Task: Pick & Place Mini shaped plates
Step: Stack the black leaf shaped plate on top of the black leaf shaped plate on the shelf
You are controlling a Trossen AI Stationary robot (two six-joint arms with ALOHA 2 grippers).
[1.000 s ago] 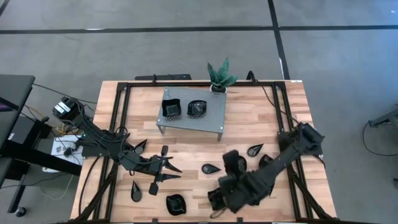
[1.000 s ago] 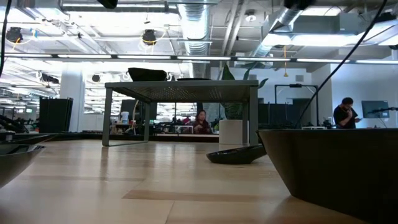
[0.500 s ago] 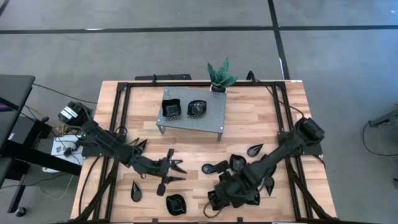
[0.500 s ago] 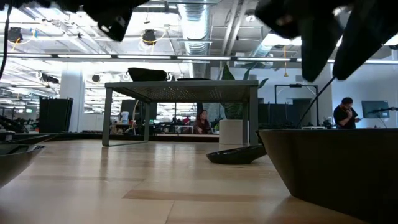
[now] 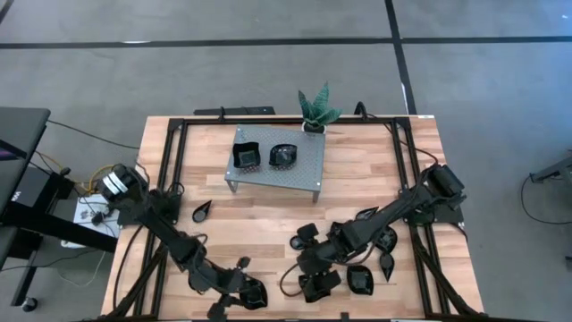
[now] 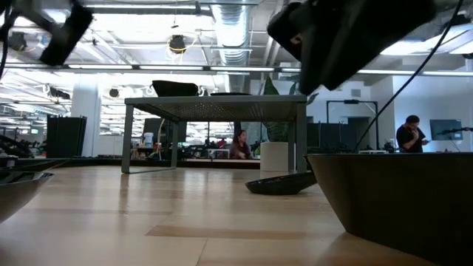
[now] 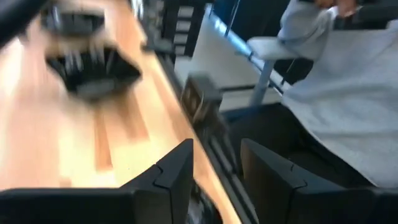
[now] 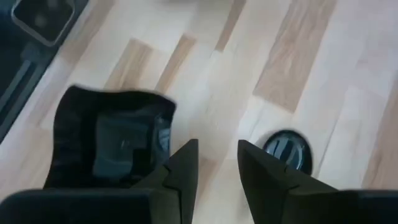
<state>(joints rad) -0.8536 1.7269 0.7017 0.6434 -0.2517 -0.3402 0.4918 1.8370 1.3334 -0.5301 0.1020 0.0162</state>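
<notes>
Left gripper [image 5: 234, 293] moved to front edge; right gripper [image 5: 308, 268] shifted.

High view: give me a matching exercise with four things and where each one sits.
Things:
1. potted plant
2. square plate
3. lone teardrop plate
4. left gripper

Places:
A. on top of the metal stand
B. at the near edge of the table
C. at the table's far edge, behind the stand
D. flat on the wood in the table's left half, nearer than the stand

Pairs: 1-C, 2-A, 3-D, 4-B
</notes>
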